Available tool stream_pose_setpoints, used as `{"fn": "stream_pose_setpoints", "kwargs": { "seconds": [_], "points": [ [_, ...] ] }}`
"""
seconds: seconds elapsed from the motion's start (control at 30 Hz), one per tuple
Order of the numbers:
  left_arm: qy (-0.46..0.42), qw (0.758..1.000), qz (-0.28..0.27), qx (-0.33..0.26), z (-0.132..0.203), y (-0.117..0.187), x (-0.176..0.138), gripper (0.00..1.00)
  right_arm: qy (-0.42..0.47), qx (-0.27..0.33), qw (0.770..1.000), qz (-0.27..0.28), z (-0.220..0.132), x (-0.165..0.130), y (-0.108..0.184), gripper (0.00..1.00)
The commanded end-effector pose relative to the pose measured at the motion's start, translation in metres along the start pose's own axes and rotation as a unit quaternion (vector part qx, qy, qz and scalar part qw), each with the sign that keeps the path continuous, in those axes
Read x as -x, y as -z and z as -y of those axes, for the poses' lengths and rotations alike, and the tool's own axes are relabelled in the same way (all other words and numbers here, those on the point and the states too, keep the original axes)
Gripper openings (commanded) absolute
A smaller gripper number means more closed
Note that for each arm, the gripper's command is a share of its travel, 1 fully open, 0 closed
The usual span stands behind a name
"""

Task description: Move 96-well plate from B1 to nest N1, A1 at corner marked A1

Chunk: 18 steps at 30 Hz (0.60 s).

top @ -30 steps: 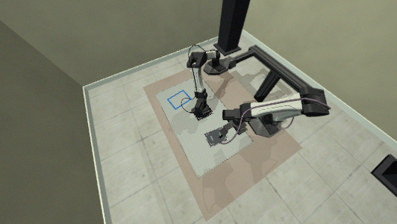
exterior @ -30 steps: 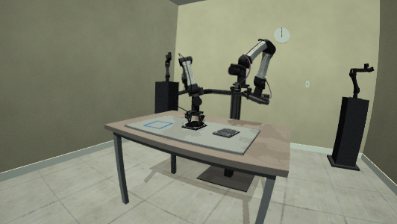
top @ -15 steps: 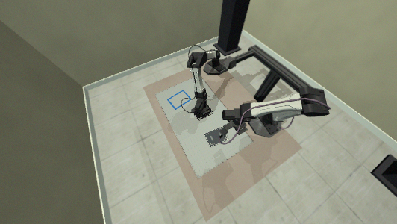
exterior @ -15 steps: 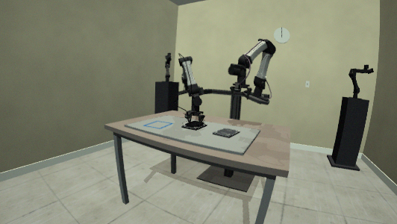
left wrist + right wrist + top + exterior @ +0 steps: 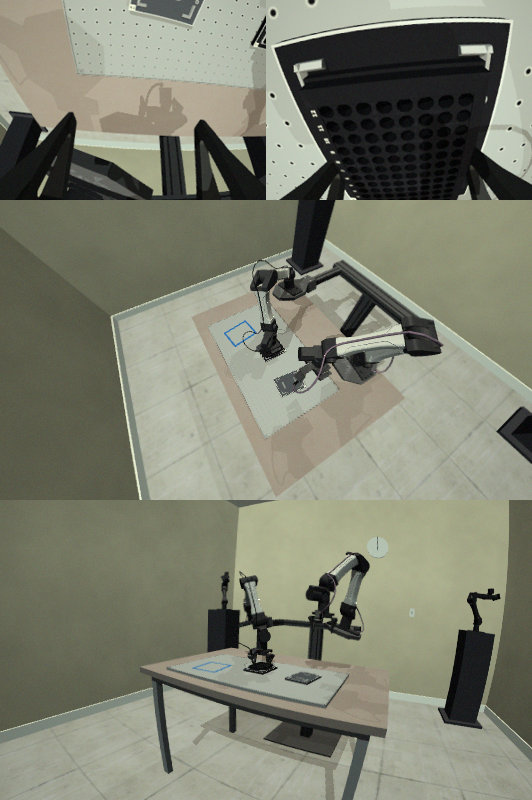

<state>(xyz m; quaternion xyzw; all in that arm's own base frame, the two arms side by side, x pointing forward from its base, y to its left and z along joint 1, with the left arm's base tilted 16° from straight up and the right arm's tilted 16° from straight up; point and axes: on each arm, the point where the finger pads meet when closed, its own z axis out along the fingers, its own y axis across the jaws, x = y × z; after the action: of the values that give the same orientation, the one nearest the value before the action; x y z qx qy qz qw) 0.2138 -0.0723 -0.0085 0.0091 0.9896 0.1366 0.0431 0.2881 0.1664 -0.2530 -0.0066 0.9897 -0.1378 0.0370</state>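
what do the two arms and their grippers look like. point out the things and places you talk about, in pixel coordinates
Both arms have white link sections between black joints. A thin purple cable runs along the left arm (image 5: 370, 345) (image 5: 356, 587), a black one loops off the right arm (image 5: 265, 306) (image 5: 252, 597). The left gripper (image 5: 137, 120) shows two black, tapering fingers with cut-out sides; the right gripper's (image 5: 406, 156) are black too.

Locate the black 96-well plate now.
In the exterior view, the plate is mid-board in the right gripper, with the blue rectangular outline to its left.

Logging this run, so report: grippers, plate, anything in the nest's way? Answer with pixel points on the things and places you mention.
Right gripper (image 5: 272, 353) (image 5: 261, 661) (image 5: 404, 167) shut on plate (image 5: 274, 356) (image 5: 260, 668) (image 5: 405, 120), mid-board. Left gripper (image 5: 311, 376) (image 5: 322, 620) (image 5: 136, 119) open, raised. Left nest (image 5: 284, 385) (image 5: 302, 677) (image 5: 170, 11) unfilled, no obstruction seen.
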Motion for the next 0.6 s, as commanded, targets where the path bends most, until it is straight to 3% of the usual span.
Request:
{"fn": "stream_pose_setpoints", "kwargs": {
  "seconds": [0.0,0.57],
  "points": [
    [-0.001,1.000,-0.005,-0.001,-0.0016,0.0024,-0.0065,1.00,0.002,-0.004,1.000,0.005,-0.0013,0.0052,-0.0014,0.00],
    [-0.001,1.000,-0.005,-0.001,-0.0016,0.0024,-0.0065,1.00,0.002,-0.004,1.000,0.005,-0.0017,0.0056,-0.0014,0.00]
  ]
}}
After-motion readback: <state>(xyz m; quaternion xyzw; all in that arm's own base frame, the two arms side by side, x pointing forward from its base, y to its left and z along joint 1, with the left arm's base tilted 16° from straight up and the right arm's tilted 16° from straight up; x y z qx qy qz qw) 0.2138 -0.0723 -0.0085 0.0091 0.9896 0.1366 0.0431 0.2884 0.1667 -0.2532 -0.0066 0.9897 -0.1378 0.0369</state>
